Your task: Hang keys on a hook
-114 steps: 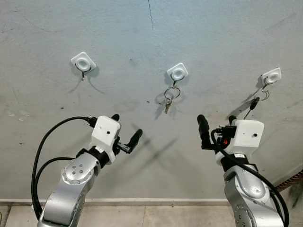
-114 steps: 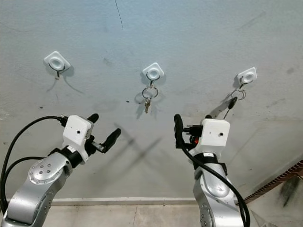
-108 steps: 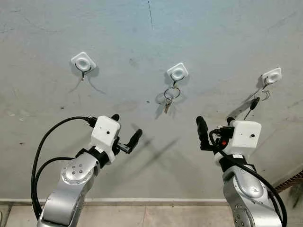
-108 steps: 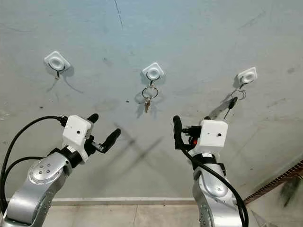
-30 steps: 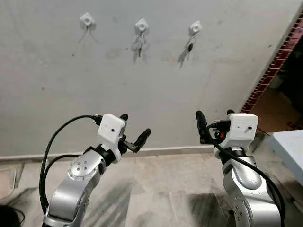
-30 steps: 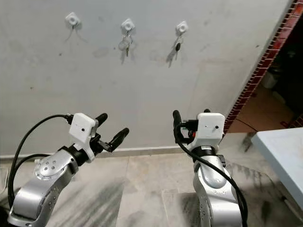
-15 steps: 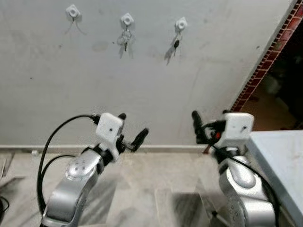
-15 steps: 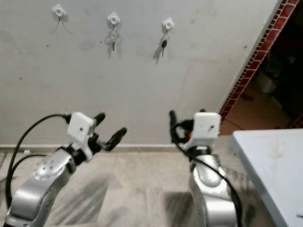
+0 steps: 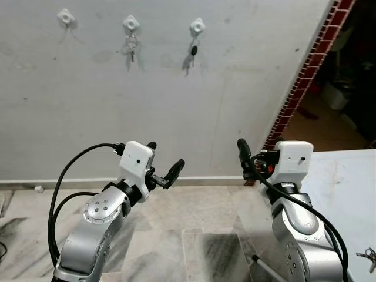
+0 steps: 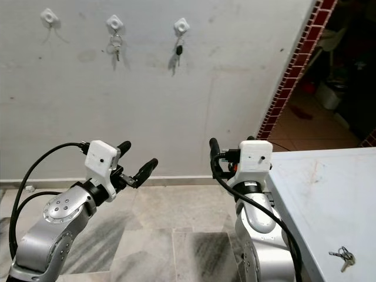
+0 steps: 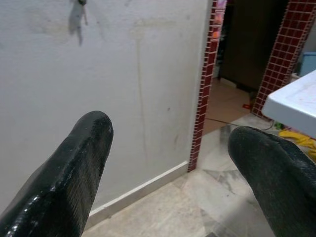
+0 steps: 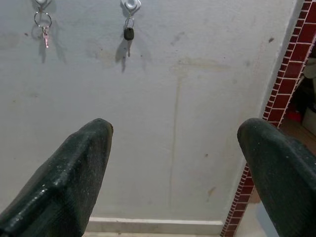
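Note:
Three white hooks sit high on the grey wall. The left hook [image 9: 66, 16] is bare. A ring of keys [image 9: 131, 44] hangs from the middle hook [image 9: 131, 23], and a black-headed key [image 9: 192, 50] hangs from the right hook [image 9: 197, 25]. Another small bunch of keys [image 10: 342, 257] lies on the pale table [image 10: 317, 188] at my right. My left gripper [image 9: 164, 157] and right gripper [image 9: 259, 147] are both raised in front of me, open and holding nothing, far below the hooks. The right wrist view looks at the hung keys [image 12: 41, 22] above its fingers [image 12: 69, 173].
A red-tiled pillar edge [image 9: 305, 70] borders a dark doorway at the right. The floor [image 9: 194, 229] is grey marble tile, with a white skirting along the wall's foot. The table's corner stands close beside my right arm.
The camera has pulled back and turned right: the hooks now sit small at the top left, and the table with keys has come into view. Both grippers stay open and empty.

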